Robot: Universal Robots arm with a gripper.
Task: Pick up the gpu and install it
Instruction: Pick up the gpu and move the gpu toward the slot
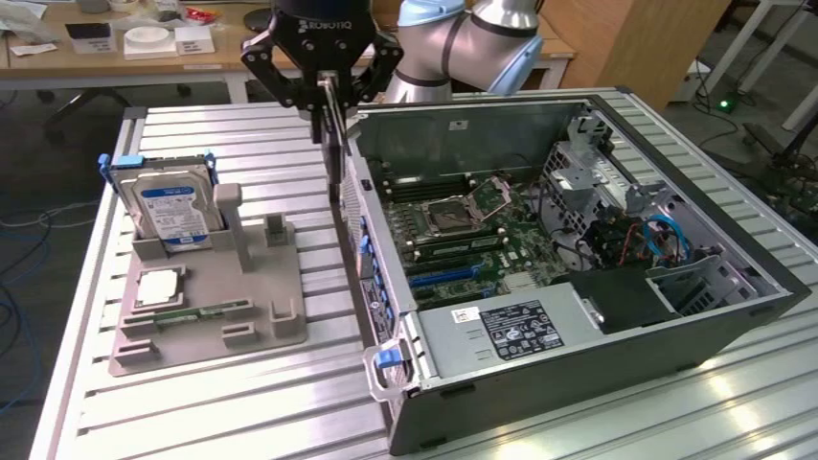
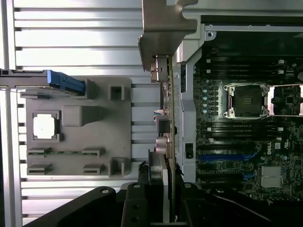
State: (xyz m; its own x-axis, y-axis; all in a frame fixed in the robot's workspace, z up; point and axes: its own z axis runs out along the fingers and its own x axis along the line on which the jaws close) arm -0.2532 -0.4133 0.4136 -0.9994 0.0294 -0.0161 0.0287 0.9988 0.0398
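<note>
Black gripper (image 1: 325, 94) fingers pinch the gpu (image 1: 335, 163) upright; card hangs edge-on beside the open computer case (image 1: 562, 398) wall.

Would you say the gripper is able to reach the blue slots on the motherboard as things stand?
Probably yes: the case lies open and nothing covers the blue slots, though the gripper holds the gpu at the case's edge.

place: robotics lab | signs: robot arm (image 1: 466, 43), slotted aluminium bench (image 1: 230, 412), open PC tower (image 1: 614, 374) — cluttered desks (image 1: 52, 59) behind
</note>
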